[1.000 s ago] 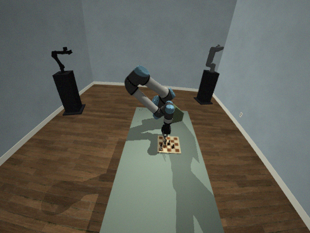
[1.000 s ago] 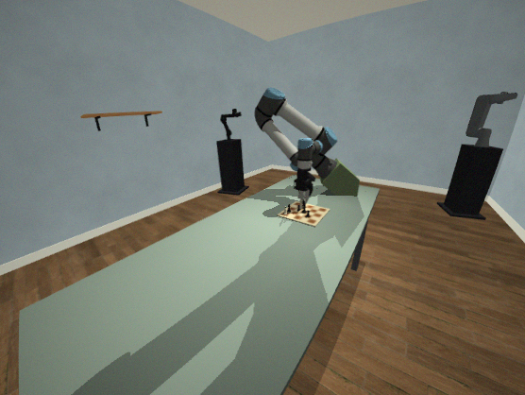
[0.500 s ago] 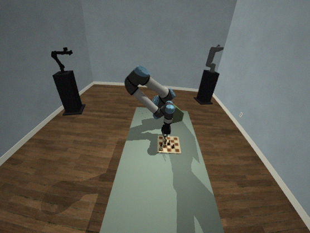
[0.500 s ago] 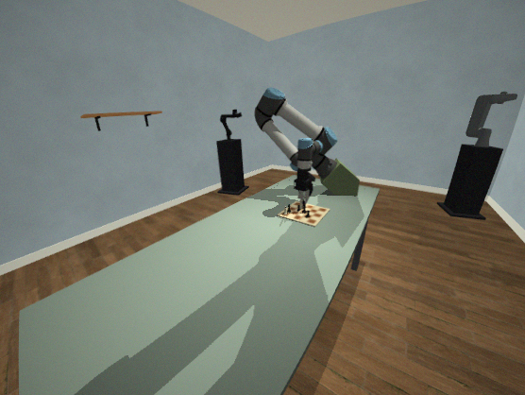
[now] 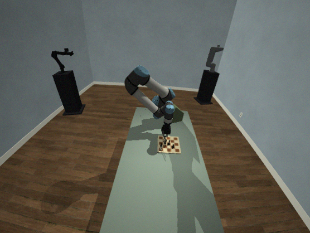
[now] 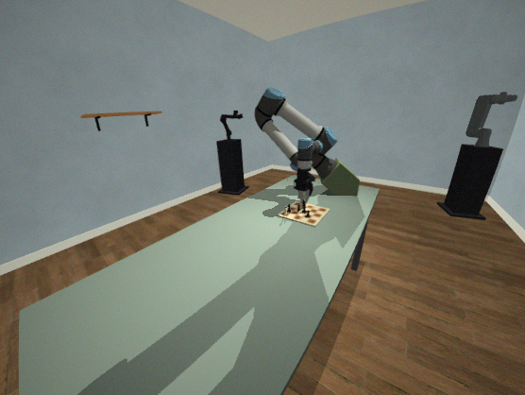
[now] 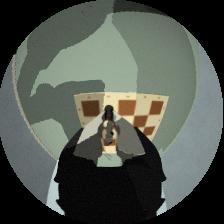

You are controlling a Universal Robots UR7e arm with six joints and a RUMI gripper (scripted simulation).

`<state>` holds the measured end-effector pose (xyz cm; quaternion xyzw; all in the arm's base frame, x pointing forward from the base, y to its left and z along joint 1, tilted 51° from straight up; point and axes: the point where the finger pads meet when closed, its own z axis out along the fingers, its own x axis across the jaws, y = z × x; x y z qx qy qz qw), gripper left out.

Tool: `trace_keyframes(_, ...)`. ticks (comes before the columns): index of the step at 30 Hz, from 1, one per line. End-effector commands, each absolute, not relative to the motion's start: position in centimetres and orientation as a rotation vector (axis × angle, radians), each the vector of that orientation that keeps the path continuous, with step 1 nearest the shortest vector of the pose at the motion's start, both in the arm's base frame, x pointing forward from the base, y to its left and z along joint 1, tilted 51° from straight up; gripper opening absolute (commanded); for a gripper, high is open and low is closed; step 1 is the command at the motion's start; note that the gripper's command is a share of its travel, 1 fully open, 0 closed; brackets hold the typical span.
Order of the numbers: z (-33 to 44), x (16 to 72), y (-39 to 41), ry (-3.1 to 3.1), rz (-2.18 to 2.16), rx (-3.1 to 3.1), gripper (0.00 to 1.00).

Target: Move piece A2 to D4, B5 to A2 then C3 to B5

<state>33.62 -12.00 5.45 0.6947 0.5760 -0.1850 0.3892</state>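
Note:
A small chessboard (image 5: 169,145) with tan and brown squares lies on the long green table; it also shows in the exterior view (image 6: 304,214) and the wrist view (image 7: 122,112). My gripper (image 5: 165,138) points straight down over the board's far left part (image 6: 302,204). In the wrist view its fingers are shut on a dark chess piece with a round head (image 7: 107,120), low over the board or on it. A few other dark pieces (image 5: 173,146) stand on the board. The square letters and numbers are too small to read.
A green wedge-shaped arm base (image 6: 341,179) sits at the table's far end behind the board. Two black pedestals with dark arms (image 5: 68,92) (image 5: 207,86) stand on the floor by the walls. A shelf (image 6: 120,114) hangs on the left wall.

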Motion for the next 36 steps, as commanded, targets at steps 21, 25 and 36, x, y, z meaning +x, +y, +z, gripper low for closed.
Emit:
trace_keyframes(21,5.31,33.44,-12.01,1.467,-0.474,1.767,0.20)
trace_keyframes(25,5.45,33.49,-11.90,1.466,-0.471,1.766,0.20)
trace_keyframes(36,6.22,33.53,-11.15,1.463,-0.467,1.765,0.20)
